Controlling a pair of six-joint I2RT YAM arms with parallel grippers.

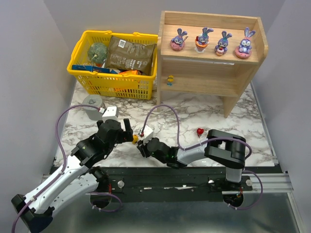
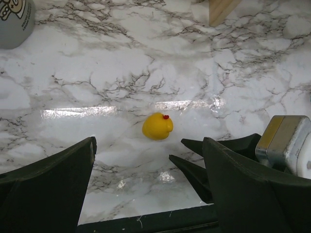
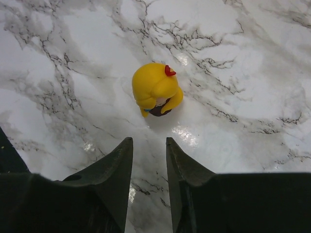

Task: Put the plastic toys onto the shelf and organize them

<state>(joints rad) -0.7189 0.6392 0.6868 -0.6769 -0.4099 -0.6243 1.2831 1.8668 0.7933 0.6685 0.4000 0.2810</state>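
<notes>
1. Four bunnies (image 1: 202, 39) line the shelf's (image 1: 260, 46) top tier; the tiny yellowish figure (image 1: 170, 79) below is perhaps a toy, too small to read.
2. Yellow figurine (image 3: 156, 90) lies on the marble table (image 2: 97, 73), just ahead of my right gripper (image 3: 149, 140), whose fingers are narrowly parted and empty.
3. Left gripper (image 2: 149, 145) is spread wide, holding nothing; its fingers are cut off by the frame.

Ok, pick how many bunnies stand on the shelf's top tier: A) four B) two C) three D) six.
A: four bunnies stand side by side in a row on the top tier of the shelf.
</notes>
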